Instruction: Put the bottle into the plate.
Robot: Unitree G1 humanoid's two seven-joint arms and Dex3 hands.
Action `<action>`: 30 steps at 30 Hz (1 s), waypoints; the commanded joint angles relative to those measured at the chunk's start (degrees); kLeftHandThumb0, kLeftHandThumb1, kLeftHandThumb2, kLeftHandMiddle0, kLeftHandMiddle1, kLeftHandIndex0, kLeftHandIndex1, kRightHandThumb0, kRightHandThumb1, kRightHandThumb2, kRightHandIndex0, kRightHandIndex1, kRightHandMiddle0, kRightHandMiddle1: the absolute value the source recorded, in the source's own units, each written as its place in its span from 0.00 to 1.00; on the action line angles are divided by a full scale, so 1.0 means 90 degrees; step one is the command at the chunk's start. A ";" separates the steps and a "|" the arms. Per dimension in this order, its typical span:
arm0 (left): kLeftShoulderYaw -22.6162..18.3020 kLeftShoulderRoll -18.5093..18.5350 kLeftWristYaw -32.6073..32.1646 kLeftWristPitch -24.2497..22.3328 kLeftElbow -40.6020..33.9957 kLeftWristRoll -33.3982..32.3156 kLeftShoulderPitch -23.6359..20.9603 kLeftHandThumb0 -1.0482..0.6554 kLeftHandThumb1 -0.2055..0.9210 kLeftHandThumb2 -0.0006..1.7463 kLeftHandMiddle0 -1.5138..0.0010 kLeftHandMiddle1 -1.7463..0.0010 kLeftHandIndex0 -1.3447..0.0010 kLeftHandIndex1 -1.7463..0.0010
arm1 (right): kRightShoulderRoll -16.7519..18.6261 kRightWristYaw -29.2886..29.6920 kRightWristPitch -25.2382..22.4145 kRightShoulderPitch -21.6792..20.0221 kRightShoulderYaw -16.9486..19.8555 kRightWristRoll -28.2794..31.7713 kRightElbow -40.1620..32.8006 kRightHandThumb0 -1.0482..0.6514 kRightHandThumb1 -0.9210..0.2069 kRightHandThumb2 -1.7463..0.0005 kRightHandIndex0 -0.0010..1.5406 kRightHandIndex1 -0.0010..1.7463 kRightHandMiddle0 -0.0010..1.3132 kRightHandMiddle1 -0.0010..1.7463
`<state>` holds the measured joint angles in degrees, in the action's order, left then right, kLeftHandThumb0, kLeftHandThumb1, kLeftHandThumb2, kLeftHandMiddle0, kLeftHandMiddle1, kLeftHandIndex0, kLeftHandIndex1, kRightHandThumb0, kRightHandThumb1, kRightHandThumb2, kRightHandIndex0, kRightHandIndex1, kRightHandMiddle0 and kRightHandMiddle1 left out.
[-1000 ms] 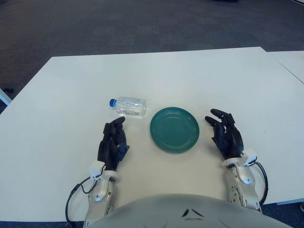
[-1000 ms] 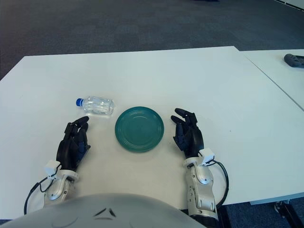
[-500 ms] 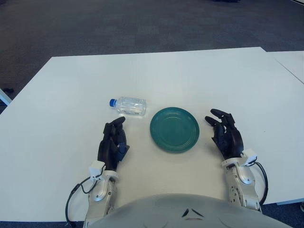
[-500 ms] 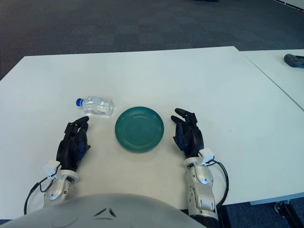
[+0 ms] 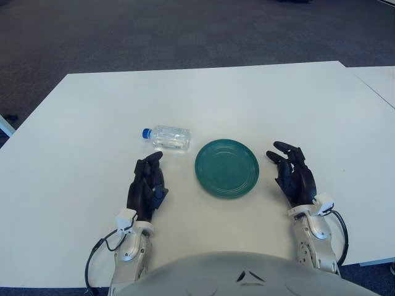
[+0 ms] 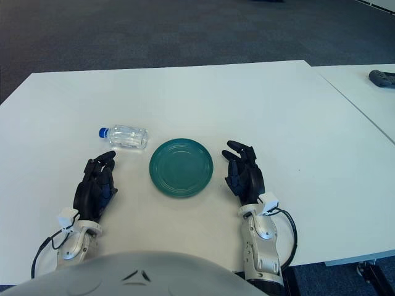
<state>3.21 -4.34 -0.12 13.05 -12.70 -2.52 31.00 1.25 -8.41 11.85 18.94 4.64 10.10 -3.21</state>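
Nothing has moved since the earlier frames: both hands, the bottle and the plate sit exactly where they were a second ago.

From where I stand, the task has not begun. The clear bottle [image 5: 166, 137] with its blue cap lies on its side on the white surface [image 5: 259, 98], cap pointing toward the robot's left, just beside the far-left edge of the green plate [image 5: 226, 167] but apart from it. The plate itself holds nothing.

The left hand [image 5: 147, 187] shows on the near side of the bottle and to the left of the plate, its dark fingers [image 5: 152, 161] stretched forward and loosely relaxed, gripping nothing; the fingertips stop short of the bottle with a gap of bare surface between. The right hand [image 5: 294, 176] shows just to the right of the plate, fingers likewise extended and slack, with nothing in them.

Everything is left to do, I would judge: reach forward to the bottle, most likely with the left hand since it is the nearer one, close around the body, lift it, carry it the short way rightward and set it down inside the plate's rim. Lying flat, the bottle could roll when first touched.
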 commanded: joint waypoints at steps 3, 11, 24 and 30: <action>0.0005 0.0132 -0.0205 0.0524 0.0117 0.0597 0.0035 0.18 1.00 0.38 0.79 0.79 0.97 0.42 | 0.0013 0.0057 -0.0211 0.0113 -0.0023 -0.0009 0.0149 0.23 0.00 0.64 0.33 0.53 0.06 0.63; -0.0130 0.0465 -0.0421 0.1713 0.0319 0.1417 -0.0047 0.20 1.00 0.38 0.80 0.85 1.00 0.46 | 0.0034 0.0080 -0.0256 0.0103 -0.0015 0.0011 0.0157 0.23 0.00 0.64 0.34 0.53 0.07 0.64; -0.0789 0.1328 -0.1765 0.1922 -0.0819 0.5277 -0.0190 0.08 1.00 0.33 0.75 0.88 1.00 0.55 | 0.0017 0.0073 -0.0241 -0.0002 0.0019 0.0019 0.0323 0.24 0.00 0.64 0.34 0.53 0.07 0.63; -0.0677 0.1584 -0.2217 0.1608 -0.1065 0.6595 -0.0335 0.03 1.00 0.32 0.79 0.91 1.00 0.60 | -0.0002 0.0047 -0.0108 -0.0082 0.0038 -0.0006 0.0525 0.23 0.00 0.64 0.33 0.53 0.07 0.63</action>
<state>-3.39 8.38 -18.45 29.14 -20.52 51.24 29.23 1.23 -8.30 12.43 17.90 4.77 10.08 -1.43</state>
